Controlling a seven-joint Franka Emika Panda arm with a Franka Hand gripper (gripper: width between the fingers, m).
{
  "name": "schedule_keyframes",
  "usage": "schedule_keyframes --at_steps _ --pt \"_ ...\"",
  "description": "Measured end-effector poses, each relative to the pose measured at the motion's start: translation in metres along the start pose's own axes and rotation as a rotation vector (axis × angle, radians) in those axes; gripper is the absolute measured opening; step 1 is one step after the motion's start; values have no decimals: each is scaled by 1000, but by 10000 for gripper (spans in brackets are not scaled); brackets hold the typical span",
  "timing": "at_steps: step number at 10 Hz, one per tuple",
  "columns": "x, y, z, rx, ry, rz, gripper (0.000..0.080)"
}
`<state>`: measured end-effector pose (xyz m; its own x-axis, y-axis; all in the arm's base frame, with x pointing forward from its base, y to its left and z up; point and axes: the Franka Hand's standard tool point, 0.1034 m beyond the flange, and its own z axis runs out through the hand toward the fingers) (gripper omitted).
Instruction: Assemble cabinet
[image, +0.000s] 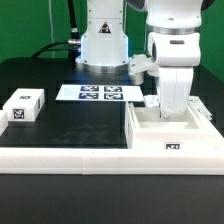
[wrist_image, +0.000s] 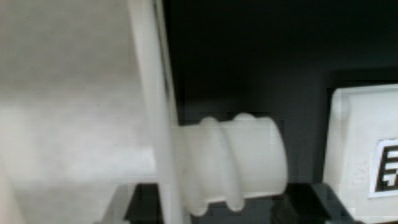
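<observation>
Where the black table (image: 70, 125) reaches approx 9 o'clock in the ext. view, a small white block (image: 22, 105) w/ a b/w tag lies flat, close to a white piece at the left edge. Near 12 o'clock the marker board (image: 100, 93) lies flat in front of the robot base (image: 105, 40). Along 6 o'clock a long low white rail (image: 70, 158) runs across the front. At approx 3 o'clock sits the cabinet (image: 203, 132), a big white box w/ its open side up and a tag on its front, just behind the rail. The gripper (image: 166, 106) points straight down into that open box. Its tips are hidden there, but the jaws are squeezing sth. Wrist view: a flat white wall (wrist_image: 71, 110) fills much of the pic, a white ribbed round bit (wrist_image: 231, 165) sticks out from it over the table, and a white tagged piece (wrist_image: 365, 140) is near it, not touching.
</observation>
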<state>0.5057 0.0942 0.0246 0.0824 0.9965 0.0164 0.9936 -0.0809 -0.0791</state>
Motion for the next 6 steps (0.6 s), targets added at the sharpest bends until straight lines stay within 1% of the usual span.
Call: schedule_keyframes --at_steps 1,2,3,4,5,6 --pt "0 0 0 0 0 0 275" --pt "0 0 0 0 0 0 351" --pt "-1 0 0 1 0 1 351" --pt "-1 0 1 1 0 2 488" --pt "-1 0 1 1 0 2 670" --pt "-1 0 1 1 0 2 762"
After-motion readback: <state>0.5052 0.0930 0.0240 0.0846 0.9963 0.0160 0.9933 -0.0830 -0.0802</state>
